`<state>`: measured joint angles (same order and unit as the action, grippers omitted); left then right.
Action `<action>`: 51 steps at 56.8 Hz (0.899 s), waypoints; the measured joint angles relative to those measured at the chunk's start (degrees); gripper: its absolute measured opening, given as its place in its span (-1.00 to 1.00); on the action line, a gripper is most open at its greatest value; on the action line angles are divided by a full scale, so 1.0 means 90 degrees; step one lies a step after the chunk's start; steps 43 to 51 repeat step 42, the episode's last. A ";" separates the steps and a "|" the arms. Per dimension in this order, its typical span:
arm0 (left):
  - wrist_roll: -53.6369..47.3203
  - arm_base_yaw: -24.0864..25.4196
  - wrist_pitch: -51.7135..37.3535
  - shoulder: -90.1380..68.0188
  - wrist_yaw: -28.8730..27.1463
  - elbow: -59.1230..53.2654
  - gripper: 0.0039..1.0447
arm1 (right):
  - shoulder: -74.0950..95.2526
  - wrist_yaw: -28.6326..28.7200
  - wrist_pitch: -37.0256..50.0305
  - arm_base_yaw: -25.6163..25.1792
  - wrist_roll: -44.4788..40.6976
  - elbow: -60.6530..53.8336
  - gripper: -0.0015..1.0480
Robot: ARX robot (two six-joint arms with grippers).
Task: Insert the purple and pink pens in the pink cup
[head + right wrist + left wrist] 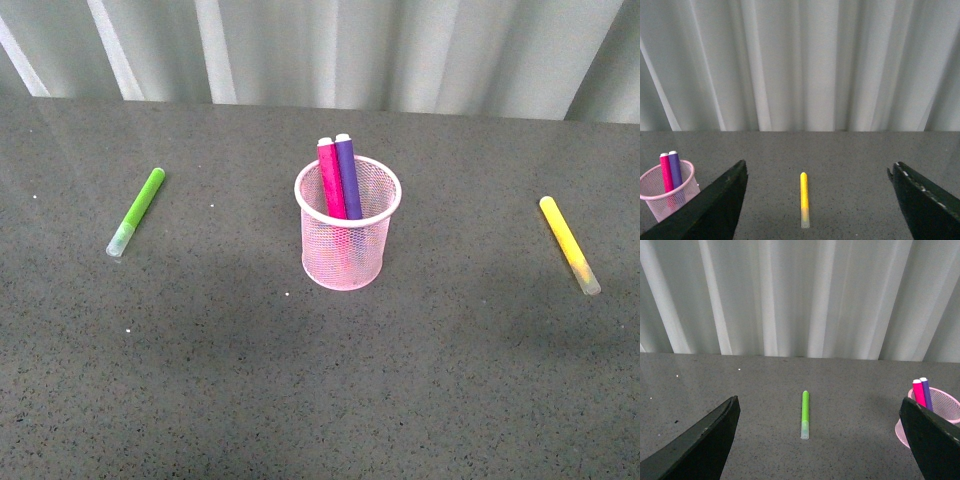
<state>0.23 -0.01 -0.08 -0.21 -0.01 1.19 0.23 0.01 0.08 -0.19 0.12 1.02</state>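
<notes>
The pink cup (347,235) stands upright at the middle of the grey table. The pink pen (331,179) and the purple pen (347,175) stand side by side inside it, leaning on its far rim, their ends sticking out above the rim. The cup also shows in the left wrist view (943,412) and in the right wrist view (667,192), with both pens in it. My left gripper (817,437) is open and empty, held above the table. My right gripper (817,200) is open and empty too. Neither arm shows in the front view.
A lime-green marker (137,210) lies flat on the table left of the cup, also in the left wrist view (805,414). A yellow marker (569,243) lies flat to the right, also in the right wrist view (804,205). A pale curtain (330,50) hangs behind the table's far edge.
</notes>
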 joint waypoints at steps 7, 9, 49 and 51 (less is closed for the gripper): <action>0.0000 0.0000 0.0000 0.0000 0.0000 0.0000 0.88 | 0.0002 0.0000 0.0000 0.0000 0.0005 0.0000 0.85; 0.0000 0.0000 0.0000 0.0000 0.0000 0.0000 0.88 | 0.0000 0.0000 0.0000 0.0000 0.0005 0.0000 0.86; 0.0000 0.0000 0.0000 0.0000 0.0000 0.0000 0.88 | 0.0000 0.0000 0.0000 0.0000 0.0005 0.0000 0.86; 0.0000 0.0000 0.0000 0.0000 0.0000 0.0000 0.88 | 0.0000 0.0000 0.0000 0.0000 0.0005 0.0000 0.86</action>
